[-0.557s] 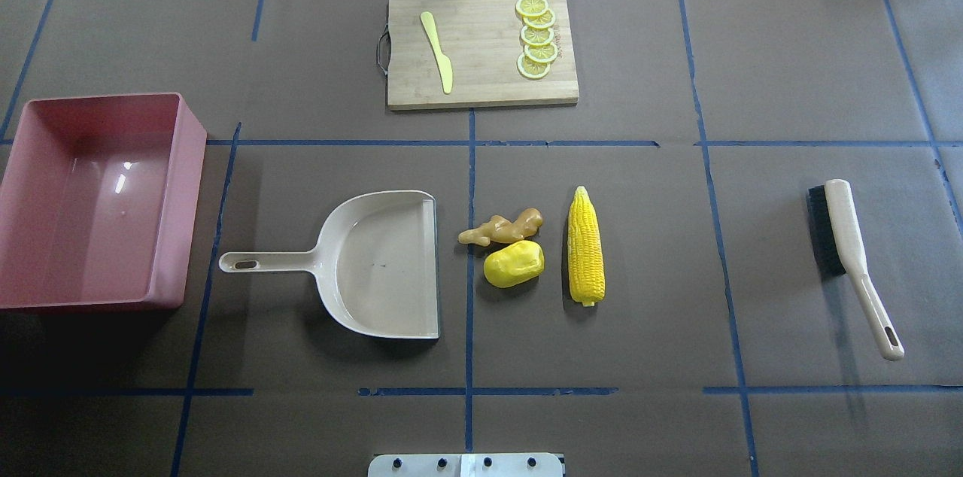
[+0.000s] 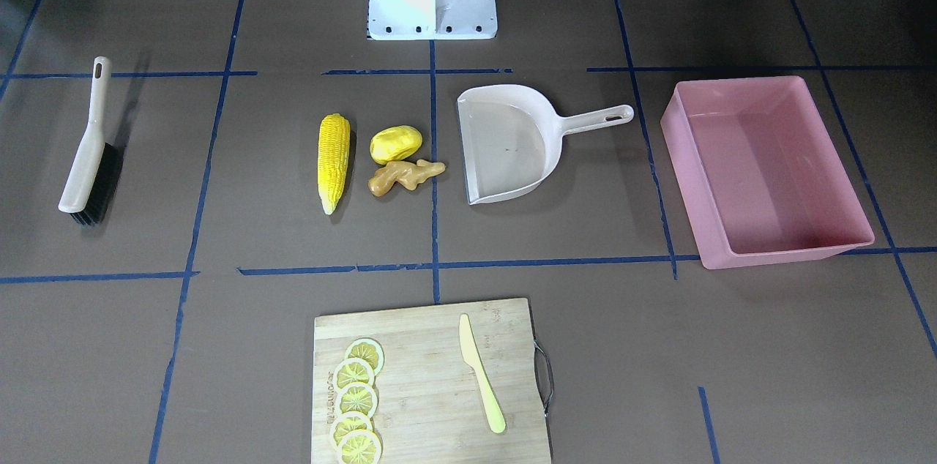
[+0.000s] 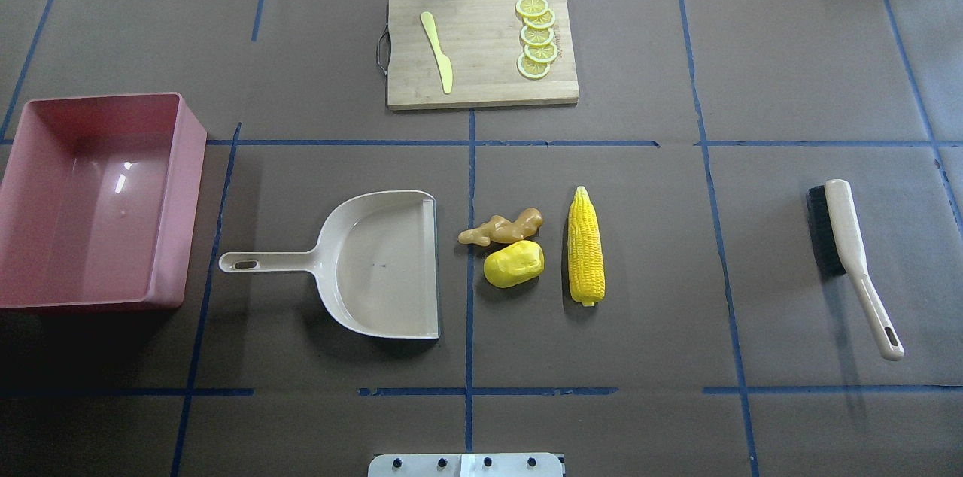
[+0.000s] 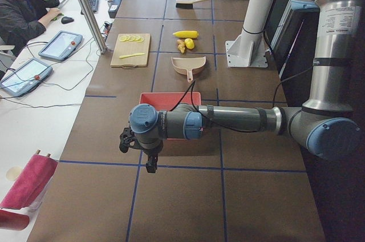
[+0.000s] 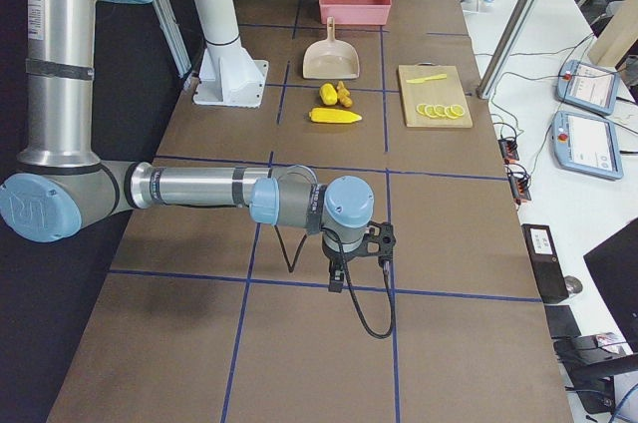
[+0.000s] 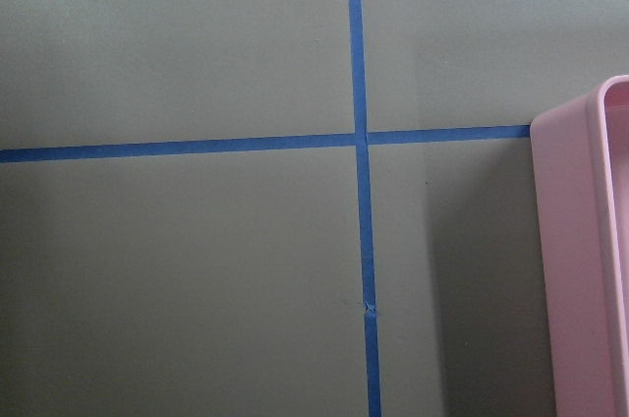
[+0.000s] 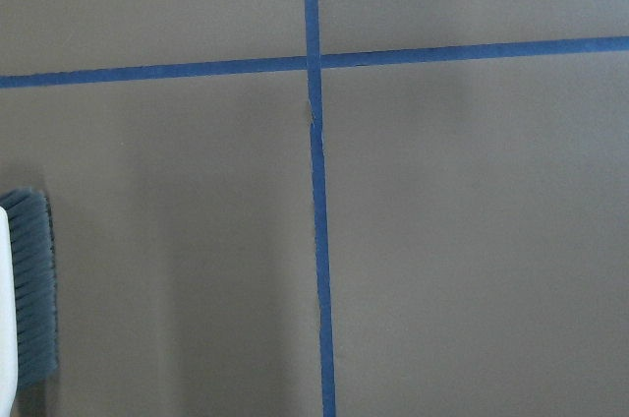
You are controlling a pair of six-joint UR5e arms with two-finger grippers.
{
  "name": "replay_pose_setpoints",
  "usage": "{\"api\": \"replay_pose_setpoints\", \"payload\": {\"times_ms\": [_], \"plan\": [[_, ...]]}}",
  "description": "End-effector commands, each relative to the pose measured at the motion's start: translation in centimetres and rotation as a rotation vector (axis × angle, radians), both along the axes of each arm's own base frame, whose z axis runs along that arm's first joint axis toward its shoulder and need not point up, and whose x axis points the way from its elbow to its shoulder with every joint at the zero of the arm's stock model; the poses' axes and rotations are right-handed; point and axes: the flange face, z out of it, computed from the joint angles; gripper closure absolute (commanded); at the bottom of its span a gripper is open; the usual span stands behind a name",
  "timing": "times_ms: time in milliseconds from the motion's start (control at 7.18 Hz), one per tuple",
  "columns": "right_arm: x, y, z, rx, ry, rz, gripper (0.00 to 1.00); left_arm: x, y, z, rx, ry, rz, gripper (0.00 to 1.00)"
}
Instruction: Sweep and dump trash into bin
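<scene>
No writing here is clear enough to read.
A dark imprint (image 2: 329,394) runs along one short edge of the cutting board (image 2: 432,361), which lies at the counter (image 2: 659,347) edge across from the robot. A white sticker (image 4: 333,22) sits on the left arm (image 4: 228,119). Both are too small to make out.

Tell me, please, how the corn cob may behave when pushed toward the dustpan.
Long and round, the corn cob lies broadside to the dustpan, so it probably rolls. Its tapered end may make it veer.
</scene>
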Motion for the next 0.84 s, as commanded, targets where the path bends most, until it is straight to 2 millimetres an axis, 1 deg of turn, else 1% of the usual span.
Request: {"api": "replay_pose_setpoints", "payload": {"times_ms": [0,139,278,418,696], "plan": [[0.0,0.0,0.0,-0.001,0.000,0.000,0.00,0.1,-0.2,-0.4,0.008,0.008,-0.007,0.00],[0.0,0.0,0.0,-0.003,0.000,0.001,0.00,0.1,-0.2,-1.4,0.031,0.009,-0.003,0.00],[0.0,0.0,0.0,-0.003,0.000,0.002,0.00,0.1,-0.3,-1.5,0.044,0.004,0.004,0.00],[0.0,0.0,0.0,-0.003,0.000,0.001,0.00,0.1,-0.1,-2.5,0.092,0.010,0.001,0.00],[0.0,-0.2,-0.2,0.001,-0.001,0.003,0.00,0.1,-0.1,-2.6,0.101,0.008,0.003,0.00]]}}
